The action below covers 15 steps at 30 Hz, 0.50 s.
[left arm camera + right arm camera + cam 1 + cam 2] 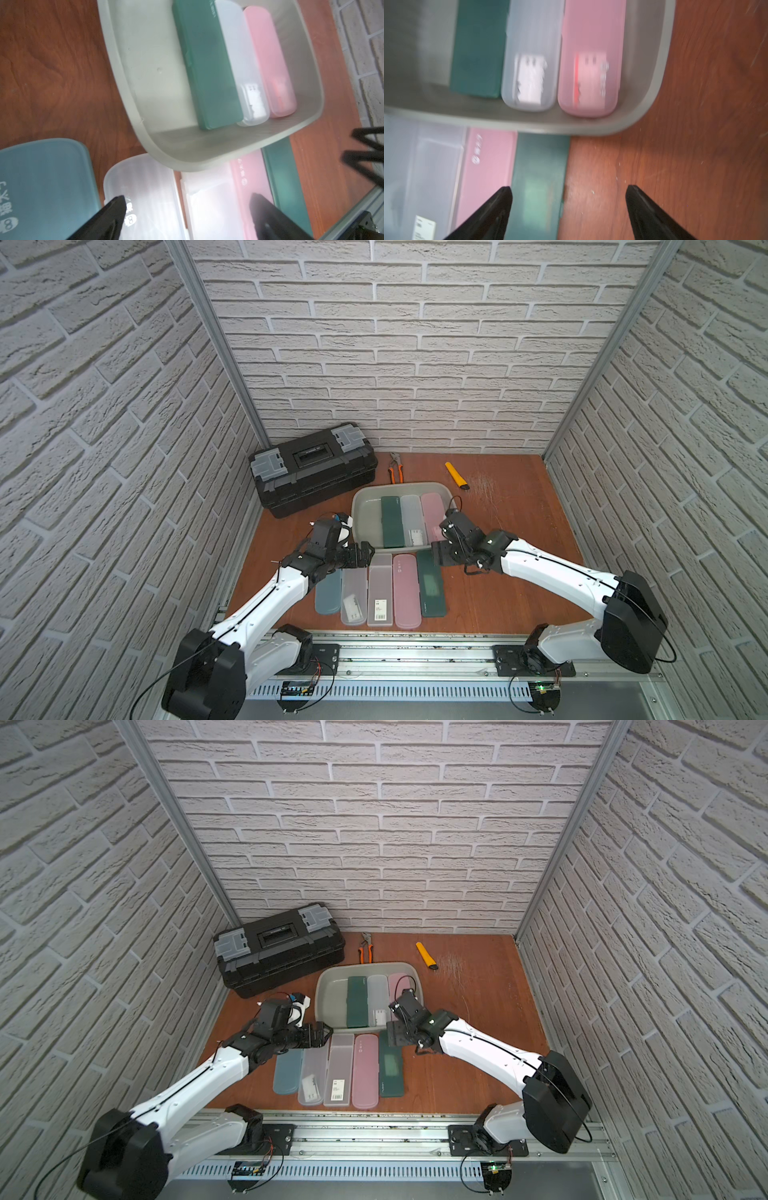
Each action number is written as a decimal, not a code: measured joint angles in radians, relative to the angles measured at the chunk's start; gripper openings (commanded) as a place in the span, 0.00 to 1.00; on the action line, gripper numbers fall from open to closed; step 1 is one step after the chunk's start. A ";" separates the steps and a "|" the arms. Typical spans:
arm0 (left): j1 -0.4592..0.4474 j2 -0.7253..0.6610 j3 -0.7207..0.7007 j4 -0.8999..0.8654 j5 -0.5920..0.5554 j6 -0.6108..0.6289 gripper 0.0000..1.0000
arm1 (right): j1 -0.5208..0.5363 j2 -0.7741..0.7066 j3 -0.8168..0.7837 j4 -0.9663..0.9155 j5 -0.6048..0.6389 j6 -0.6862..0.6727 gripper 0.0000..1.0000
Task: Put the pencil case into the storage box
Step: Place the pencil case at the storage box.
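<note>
The dark green pencil case [432, 589] lies on the counter [507, 539] at the right end of a row of five. It touches the pink pencil case [406, 593] beside it. Its far end sits just at the near rim of the storage box [368, 518]; whether the rim overhangs it cannot be told. Three cases already lie in the box, packed toward its right wall, with bare floor on its left.

The right hand [569, 188] hovers over the far end of this case, fingers spread wide, holding nothing. One finger stands roughly over the pink-green seam, the other over bare counter. The left hand [187, 197], also spread and empty, hangs over the clear pencil cases [149, 187].

Observe these cautions:
- If you descend on this alignment, the inner finger will likely strike the pink case, since no gap exists at the seam.
- If you lift near the box, the case end may catch the rim.
- Smooth plastic may slip from a shallow pinch.
- The free box floor lies nearest the left hand, so check arm clearance.

The black toolbox [313, 470] stands close by the storage box's far left corner.
</note>
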 measured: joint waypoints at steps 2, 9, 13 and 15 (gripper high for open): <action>-0.026 -0.071 0.018 -0.031 -0.033 -0.015 0.99 | 0.002 -0.005 -0.056 0.008 -0.048 0.025 0.88; -0.033 -0.131 0.085 -0.137 -0.096 -0.061 0.98 | 0.067 0.083 -0.064 0.058 -0.113 0.082 0.87; -0.042 -0.086 0.128 -0.206 -0.085 -0.074 0.98 | 0.099 0.127 -0.058 0.050 -0.081 0.104 0.86; -0.059 -0.055 0.164 -0.227 -0.084 -0.074 0.98 | 0.109 0.131 -0.058 0.050 -0.071 0.113 0.86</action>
